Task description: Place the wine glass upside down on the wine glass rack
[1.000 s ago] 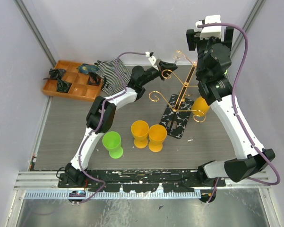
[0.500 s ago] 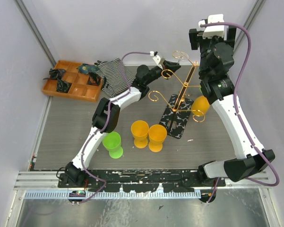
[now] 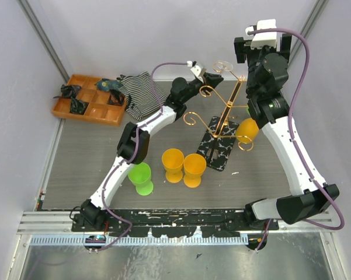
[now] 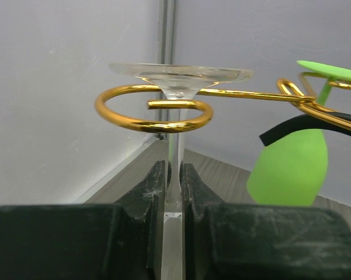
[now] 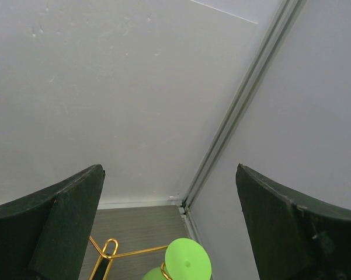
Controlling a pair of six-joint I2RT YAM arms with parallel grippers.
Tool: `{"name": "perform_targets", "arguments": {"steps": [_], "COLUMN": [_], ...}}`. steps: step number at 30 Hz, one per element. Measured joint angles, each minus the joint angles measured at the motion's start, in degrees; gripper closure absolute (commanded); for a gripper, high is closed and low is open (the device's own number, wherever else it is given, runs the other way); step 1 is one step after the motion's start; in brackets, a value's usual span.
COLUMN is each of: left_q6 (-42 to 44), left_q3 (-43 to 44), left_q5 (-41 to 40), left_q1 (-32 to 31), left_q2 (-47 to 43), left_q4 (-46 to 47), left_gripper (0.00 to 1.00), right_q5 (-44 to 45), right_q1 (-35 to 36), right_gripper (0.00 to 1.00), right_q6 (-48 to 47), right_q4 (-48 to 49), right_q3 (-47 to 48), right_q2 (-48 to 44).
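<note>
The gold wire wine glass rack (image 3: 223, 112) stands on its black speckled base (image 3: 215, 153) at the back right. My left gripper (image 3: 209, 72) is shut on the stem of a clear wine glass (image 3: 223, 66), held upside down. In the left wrist view the gripper (image 4: 174, 170) holds the stem (image 4: 174, 140) inside a gold scroll ring (image 4: 155, 109). The glass foot (image 4: 181, 73) sits just above that ring. My right gripper (image 3: 261, 46) is open and empty, raised above the rack's top; in its wrist view the gripper (image 5: 169, 192) frames mostly wall.
An orange glass (image 3: 247, 131) and a green glass (image 4: 289, 166) hang on the rack. A green glass (image 3: 140, 177) and two orange glasses (image 3: 173, 163) (image 3: 194, 169) stand on the table. An orange divided tray (image 3: 90, 99) and a striped cloth (image 3: 140, 93) lie at the back left.
My left gripper has moved right toward the rack's top scroll with the clear glass. The right arm shifted slightly right, then held still.
</note>
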Motion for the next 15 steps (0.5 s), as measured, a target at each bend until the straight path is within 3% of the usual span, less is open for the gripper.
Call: {"name": "perform_targets", "arguments": {"steps": [5, 15], "left_q6": [0.72, 0.74], "left_q3": [0.98, -3.30], "left_q5": [-2.69, -5.73], "left_q1": [0.44, 0.90], "left_q2": [0.61, -0.07], "left_q4": [-1.86, 1.99], "left_gripper": [0.92, 0.98], "right_q5": [-0.02, -0.22], "right_q1": [-0.15, -0.20], "right_gripper": [0.00, 0.00], "right_q6": [0.28, 0.68], "right_q4": [-0.04, -0.20], "right_q3": [-0.33, -1.01], "right_q2": [-0.02, -0.02]}}
